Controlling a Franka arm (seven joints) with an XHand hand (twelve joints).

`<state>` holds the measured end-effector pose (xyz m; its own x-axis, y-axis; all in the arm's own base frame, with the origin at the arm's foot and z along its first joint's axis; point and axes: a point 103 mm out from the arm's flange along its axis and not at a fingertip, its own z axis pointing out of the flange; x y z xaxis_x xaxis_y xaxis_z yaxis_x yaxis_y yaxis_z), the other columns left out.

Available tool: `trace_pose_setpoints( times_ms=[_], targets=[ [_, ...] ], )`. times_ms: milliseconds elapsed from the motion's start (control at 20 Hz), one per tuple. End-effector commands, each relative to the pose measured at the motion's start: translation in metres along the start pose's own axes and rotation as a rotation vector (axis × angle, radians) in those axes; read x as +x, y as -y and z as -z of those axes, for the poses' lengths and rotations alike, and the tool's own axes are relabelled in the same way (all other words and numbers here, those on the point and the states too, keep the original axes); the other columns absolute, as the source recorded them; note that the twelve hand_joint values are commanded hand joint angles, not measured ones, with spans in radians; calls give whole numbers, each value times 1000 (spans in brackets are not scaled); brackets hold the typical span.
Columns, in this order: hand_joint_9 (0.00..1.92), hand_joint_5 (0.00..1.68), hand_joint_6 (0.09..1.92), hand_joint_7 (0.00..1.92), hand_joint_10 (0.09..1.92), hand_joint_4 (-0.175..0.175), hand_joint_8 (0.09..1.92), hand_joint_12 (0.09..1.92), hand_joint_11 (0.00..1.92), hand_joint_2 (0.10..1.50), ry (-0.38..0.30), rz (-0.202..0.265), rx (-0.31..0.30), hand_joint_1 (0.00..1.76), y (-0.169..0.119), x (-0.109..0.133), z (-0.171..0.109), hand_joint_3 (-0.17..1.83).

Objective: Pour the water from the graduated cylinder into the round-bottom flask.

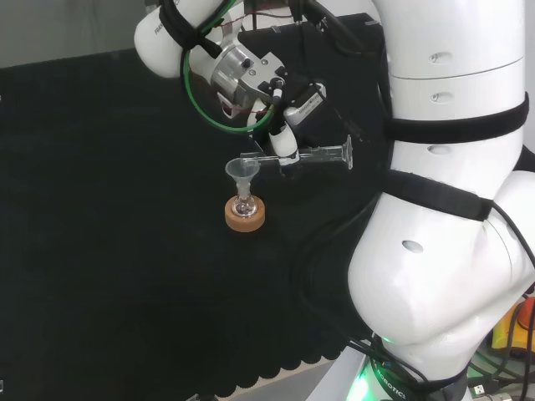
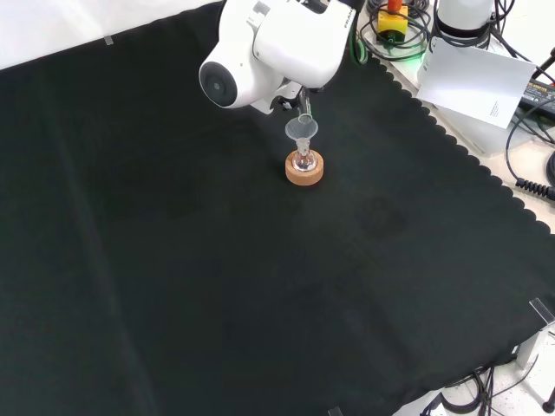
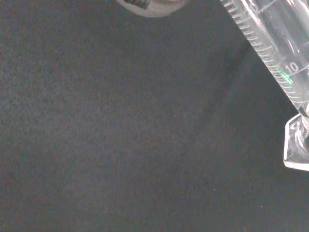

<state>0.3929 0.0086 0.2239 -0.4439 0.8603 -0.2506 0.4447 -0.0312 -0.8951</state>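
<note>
One hand (image 1: 286, 142) curled round graduated cylinder (image 1: 322, 155), lying level, mouth over funnel (image 1: 242, 171) at nine o'clock

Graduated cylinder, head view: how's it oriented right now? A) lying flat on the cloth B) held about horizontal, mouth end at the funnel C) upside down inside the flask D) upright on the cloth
B: the graduated cylinder lies roughly level in the robot hand, its mouth end above the funnel in the flask.

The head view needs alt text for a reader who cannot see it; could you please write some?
The hand holds a clear graduated cylinder tipped on its side, its mouth over a glass funnel. The funnel sits in a small round-bottom flask on a cork ring, on black cloth.
</note>
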Motion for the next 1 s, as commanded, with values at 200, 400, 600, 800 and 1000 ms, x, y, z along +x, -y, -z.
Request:
trace_pose_setpoints(
  times_ms=[200, 400, 600, 800, 1000],
  targets=[
    [1543, 1104, 806, 1145, 87, -175, 772, 684, 1312, 1050, -3, -4, -3, 1282, 2, 1, 1, 1],
    [1543, 1104, 806, 1145, 87, -175, 773, 683, 1312, 1051, -23, 12, -35, 1282, 4, -12, -10, 1],
    [1542, 1104, 807, 1144, 87, -175, 773, 683, 1313, 1051, -54, 26, -116, 1281, 6, -30, -22, 1],
    [1542, 1103, 808, 1144, 87, -175, 774, 681, 1311, 1051, -112, 52, -221, 1281, 5, -41, -31, 1],
    [1541, 1102, 809, 1143, 87, -175, 776, 680, 1309, 1051, -176, 85, -322, 1281, 6, -48, -34, 1]
  ],
)
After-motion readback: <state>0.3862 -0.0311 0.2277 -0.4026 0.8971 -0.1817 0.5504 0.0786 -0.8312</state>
